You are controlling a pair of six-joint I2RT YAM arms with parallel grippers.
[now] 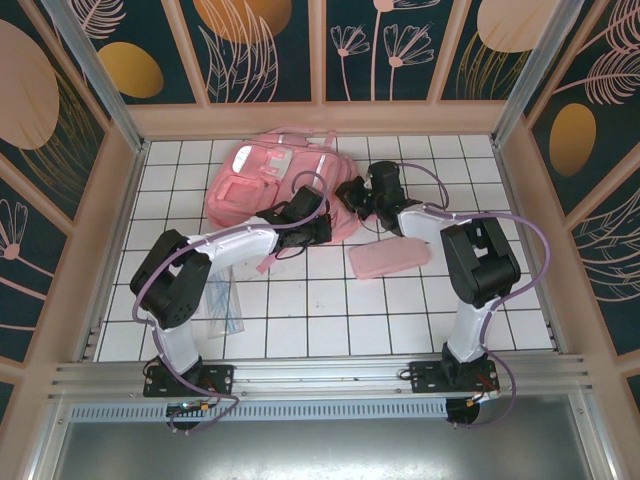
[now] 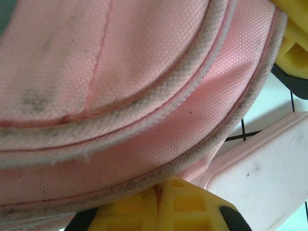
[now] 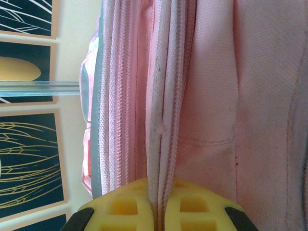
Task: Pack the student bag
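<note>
My left gripper (image 2: 159, 195) is pinched tight on the piped seam at the near right edge of the student bag (image 1: 265, 175), which lies toward the far side of the table (image 1: 330, 320), left of centre. Just right of it, my right gripper (image 3: 155, 197) is clamped on the zipper edge. I judge the step is opening the mouth: draw the two grips apart slowly and evenly, without dragging the bag onto the pencil case (image 1: 388, 260).

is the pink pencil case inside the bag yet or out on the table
Out: the pencil case lies flat on the white tiled table, by the near right corner of the student bag, fully uncovered.
</note>
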